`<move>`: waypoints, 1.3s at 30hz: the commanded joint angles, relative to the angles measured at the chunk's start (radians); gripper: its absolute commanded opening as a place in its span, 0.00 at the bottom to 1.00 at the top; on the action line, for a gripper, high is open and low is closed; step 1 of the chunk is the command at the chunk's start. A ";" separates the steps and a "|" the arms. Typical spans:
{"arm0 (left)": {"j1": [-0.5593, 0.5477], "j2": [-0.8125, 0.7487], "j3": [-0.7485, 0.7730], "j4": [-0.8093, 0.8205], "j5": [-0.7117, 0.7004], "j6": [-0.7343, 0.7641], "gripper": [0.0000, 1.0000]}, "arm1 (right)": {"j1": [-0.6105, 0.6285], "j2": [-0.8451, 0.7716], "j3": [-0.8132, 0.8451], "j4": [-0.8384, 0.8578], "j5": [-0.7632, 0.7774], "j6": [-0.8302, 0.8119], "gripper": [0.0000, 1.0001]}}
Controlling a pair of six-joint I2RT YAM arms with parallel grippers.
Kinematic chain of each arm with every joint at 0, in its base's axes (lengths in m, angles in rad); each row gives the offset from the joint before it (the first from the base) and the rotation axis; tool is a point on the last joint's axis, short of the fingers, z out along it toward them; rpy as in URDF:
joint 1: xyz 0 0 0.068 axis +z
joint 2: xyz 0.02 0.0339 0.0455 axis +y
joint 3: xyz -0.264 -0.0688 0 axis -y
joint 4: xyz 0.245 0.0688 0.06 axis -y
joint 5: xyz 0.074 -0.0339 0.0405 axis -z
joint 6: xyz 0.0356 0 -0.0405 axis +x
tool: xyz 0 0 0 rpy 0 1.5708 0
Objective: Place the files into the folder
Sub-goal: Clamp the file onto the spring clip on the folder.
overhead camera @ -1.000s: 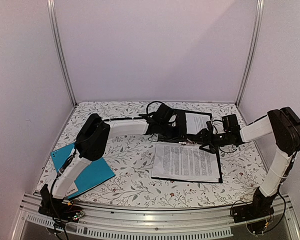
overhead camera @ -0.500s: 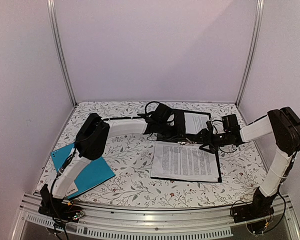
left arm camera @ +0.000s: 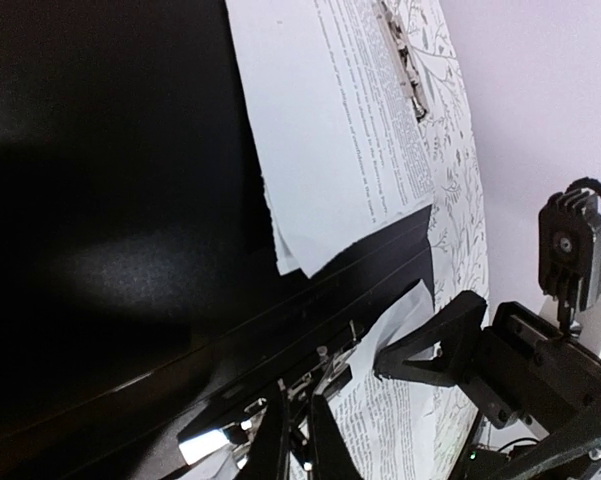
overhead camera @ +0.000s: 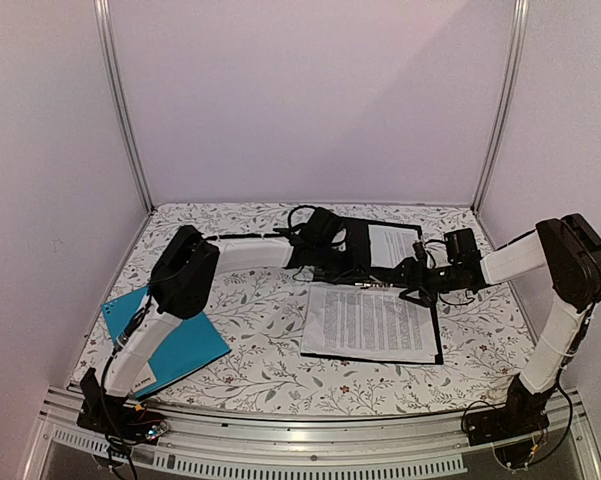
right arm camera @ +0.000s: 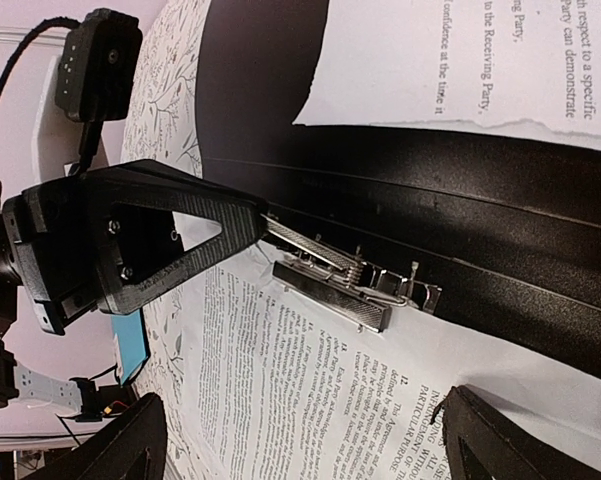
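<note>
Left gripper (left arm camera: pixel 296 428) is stretched far across the table (overhead camera: pixel 260 300), fingers pinched on the silver lever of the metal clip (right arm camera: pixel 355 290) at the spine of the open black folder (left arm camera: pixel 100 150). Right gripper (right arm camera: pixel 300 415) is parked just beside it, fingers spread wide, nothing grabbed. Files (overhead camera: pixel 365 322) are laid on both folder halves, the near sheet's top edge at the clip. Teal folder (overhead camera: pixel 180 345) is seen well apart, partly hidden under the left arm.

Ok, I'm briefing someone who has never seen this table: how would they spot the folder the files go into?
On the flowery tablecloth, look right of centre: the black folder lies open and flat there, with printed sheets on it. The teal folder, the only other one, lies at the near left; this one is black, with a silver clip across its middle.
</note>
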 commanded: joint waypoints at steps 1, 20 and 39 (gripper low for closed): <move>0.046 -0.009 -0.033 -0.031 -0.031 -0.009 0.00 | -0.005 0.047 -0.012 -0.125 0.082 -0.007 0.96; 0.041 -0.032 -0.124 -0.075 -0.017 0.067 0.00 | -0.005 -0.028 0.039 -0.150 0.024 -0.074 0.96; 0.030 -0.211 -0.484 -0.055 0.040 0.188 0.00 | 0.113 -0.191 0.100 -0.254 0.065 -0.273 0.94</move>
